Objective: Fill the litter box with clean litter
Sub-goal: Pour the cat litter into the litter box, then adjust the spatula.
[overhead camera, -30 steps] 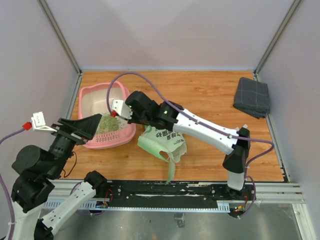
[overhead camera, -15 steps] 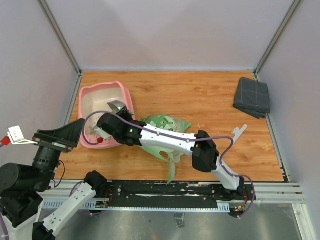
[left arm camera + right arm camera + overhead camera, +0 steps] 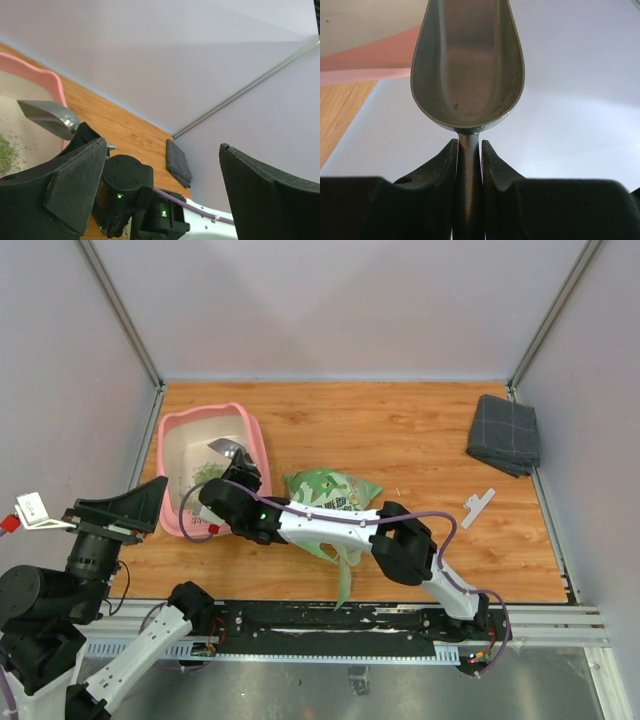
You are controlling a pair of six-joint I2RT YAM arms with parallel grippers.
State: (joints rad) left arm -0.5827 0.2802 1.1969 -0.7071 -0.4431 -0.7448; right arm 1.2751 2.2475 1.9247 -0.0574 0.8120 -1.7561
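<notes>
My left end effector point(image 3: 161, 146) hangs wide open and empty, just left of the box point(image 3: 168, 430). The box sits at the left rear of the tabletop point(image 3: 400, 430). Litter point(image 3: 205, 473) forms only a thin patch on its floor, so I judge filling far from done. The scoop point(image 3: 467, 65) is empty over the box, its handle pinched in the narrow right end effector point(image 3: 468, 150).

Risk: the right arm lies across the bag point(image 3: 335, 488), so pulling back may drag it or tip the box.

The arm hides the box's near wall and the bag's mouth.
</notes>
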